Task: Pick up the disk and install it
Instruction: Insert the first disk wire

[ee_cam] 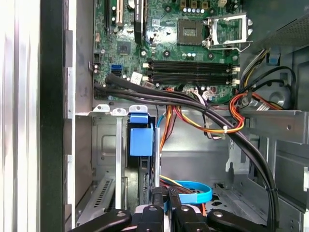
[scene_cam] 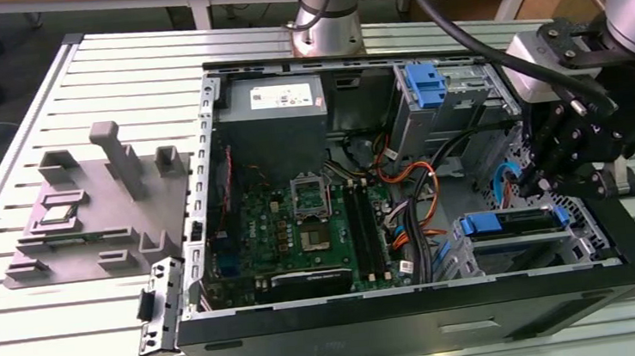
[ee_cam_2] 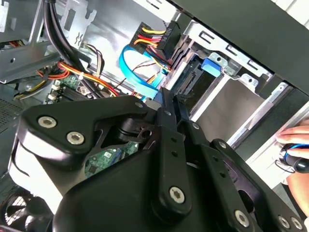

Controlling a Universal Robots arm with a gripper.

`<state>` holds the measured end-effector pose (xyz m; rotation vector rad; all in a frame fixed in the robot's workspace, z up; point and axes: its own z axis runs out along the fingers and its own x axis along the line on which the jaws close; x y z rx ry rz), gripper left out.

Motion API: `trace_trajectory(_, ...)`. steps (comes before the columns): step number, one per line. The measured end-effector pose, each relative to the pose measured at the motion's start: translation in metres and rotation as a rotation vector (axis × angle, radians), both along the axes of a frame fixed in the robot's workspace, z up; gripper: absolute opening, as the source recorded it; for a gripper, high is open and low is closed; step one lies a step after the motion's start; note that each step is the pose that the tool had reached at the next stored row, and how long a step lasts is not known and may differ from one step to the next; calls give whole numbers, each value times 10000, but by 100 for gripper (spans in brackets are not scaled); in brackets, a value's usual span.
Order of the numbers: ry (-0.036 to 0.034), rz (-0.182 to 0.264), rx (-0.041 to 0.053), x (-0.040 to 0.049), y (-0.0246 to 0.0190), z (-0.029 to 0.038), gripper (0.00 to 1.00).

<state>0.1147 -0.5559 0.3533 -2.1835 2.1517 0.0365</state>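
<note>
The disk (scene_cam: 514,221) lies in the drive cage at the front corner of the open computer case, on the exterior view's right, its blue rails showing. In the first wrist view the disk (ee_cam: 141,141) is edge-on in the cage slot with its blue tab facing out. The second wrist view shows the disk (ee_cam_2: 195,77) beside a blue clip. My gripper (scene_cam: 532,189) hangs just above the disk, toward the case's inside. In both wrist views the gripper (ee_cam: 164,205) (ee_cam_2: 161,94) has its fingers nearly closed, close to the slot.
Orange and black cable bundles (ee_cam: 212,121) and a blue ribbon cable (ee_cam_2: 137,72) run near the cage. The motherboard (scene_cam: 299,231) covers part of the case floor. A second blue bracket (scene_cam: 425,82) sits in the upper cage. A grey fixture (scene_cam: 90,206) stands outside. A person's hand (ee_cam_2: 292,140) is beside the case.
</note>
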Motion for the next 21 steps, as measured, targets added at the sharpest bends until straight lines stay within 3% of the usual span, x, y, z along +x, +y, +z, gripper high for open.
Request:
trace_trajectory(2, -109, 0, 2, -18, -20, -7, 16)
trace_trajectory(4, -157, 0, 1, -32, -44, -15, 16)
trace_trajectory(14, -175, 2, 5, -74, -99, -115, 16)
trace_trajectory(21, -214, 4, 5, -75, -130, -137, 16)
